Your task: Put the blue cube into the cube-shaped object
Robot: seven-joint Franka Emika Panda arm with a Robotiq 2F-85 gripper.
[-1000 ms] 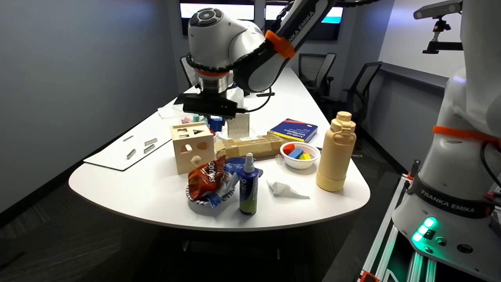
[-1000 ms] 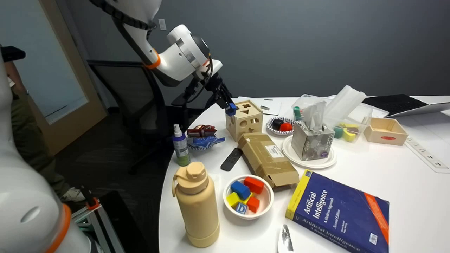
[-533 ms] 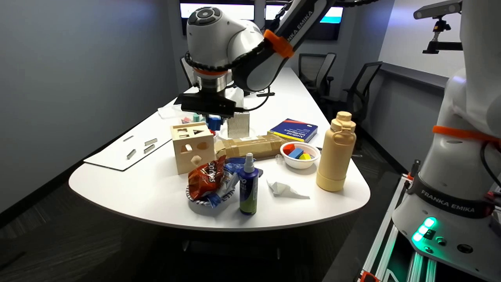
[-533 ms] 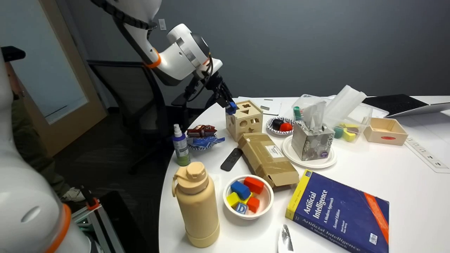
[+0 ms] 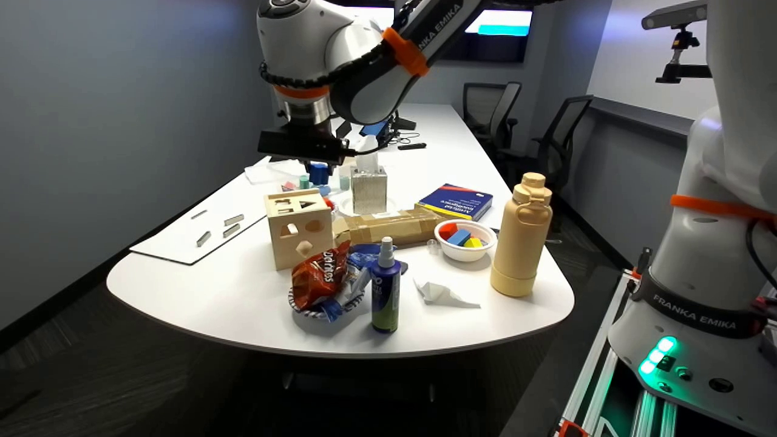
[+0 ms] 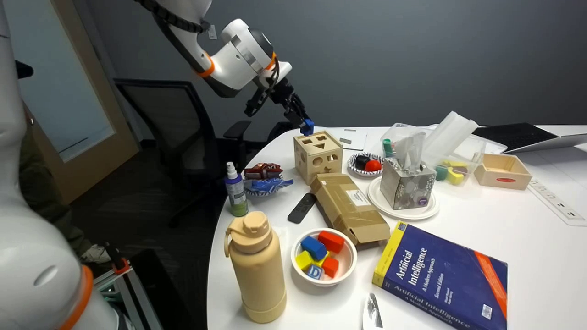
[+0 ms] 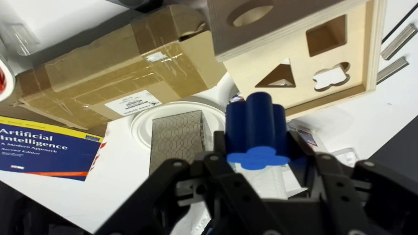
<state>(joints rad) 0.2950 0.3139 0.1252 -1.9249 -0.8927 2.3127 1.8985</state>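
The cube-shaped object is a pale wooden box (image 6: pixel 312 151) with cut-out holes, standing upright on the table; it also shows in an exterior view (image 5: pixel 297 240). In the wrist view its top (image 7: pixel 303 71) has square, triangle and clover-shaped holes (image 7: pixel 330 78). My gripper (image 7: pixel 258 140) is shut on a blue block (image 7: pixel 258 120) with a clover-shaped end, not a plain cube. In an exterior view the blue block (image 6: pixel 307 128) appears above the box's back edge. In an exterior view the gripper (image 5: pixel 318 169) is higher than the box top and behind it. Contact does not show.
A taped cardboard package (image 6: pixel 351 208) lies against the box's near side. A tissue box (image 6: pixel 408 188) on a plate and a small bowl (image 6: pixel 365 173) stand beyond. A white bowl (image 6: pixel 351 270) holds coloured blocks. A snack basket (image 5: pixel 309 314), spray bottle (image 5: pixel 385 291) and tan bottle (image 5: pixel 522 243) stand nearby.
In the last half second my gripper has risen with the blue block, from beside the box's top edge to above it, and shifted left in an exterior view. The box has not moved.
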